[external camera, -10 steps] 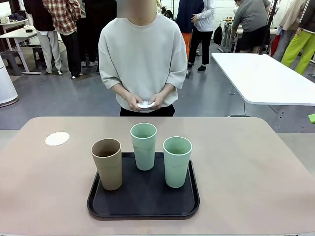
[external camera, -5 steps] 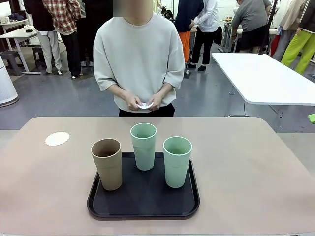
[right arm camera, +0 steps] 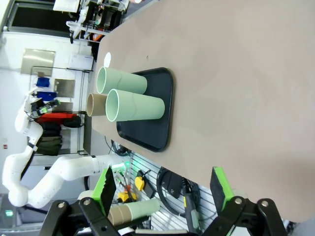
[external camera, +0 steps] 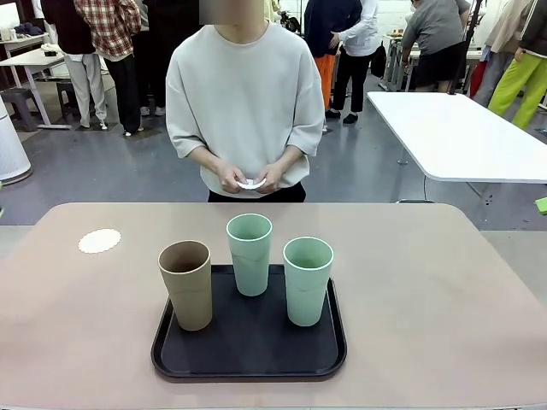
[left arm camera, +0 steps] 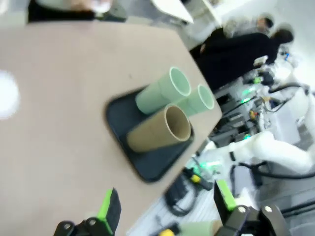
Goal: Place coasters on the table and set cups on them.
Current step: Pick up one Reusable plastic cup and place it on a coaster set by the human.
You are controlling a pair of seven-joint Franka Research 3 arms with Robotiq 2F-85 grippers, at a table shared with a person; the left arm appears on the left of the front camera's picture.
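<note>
2 grn cups point(external camera: 249, 254), blk tray point(external camera: 249, 343)

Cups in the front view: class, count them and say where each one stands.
3, all upright on the black tray: the tan cup at its left, one green cup at the back middle, the other green cup at its right. None seems hidden.

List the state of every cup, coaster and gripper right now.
Tan cup: upright, empty, on black tray.
Middle green cup: upright, empty, on tray.
Right green cup: upright, empty, on tray.
Table coaster: flat, bare, far left.
Held coaster: between person's hands.
Left gripper: open, empty.
Right gripper: open, empty.
</note>
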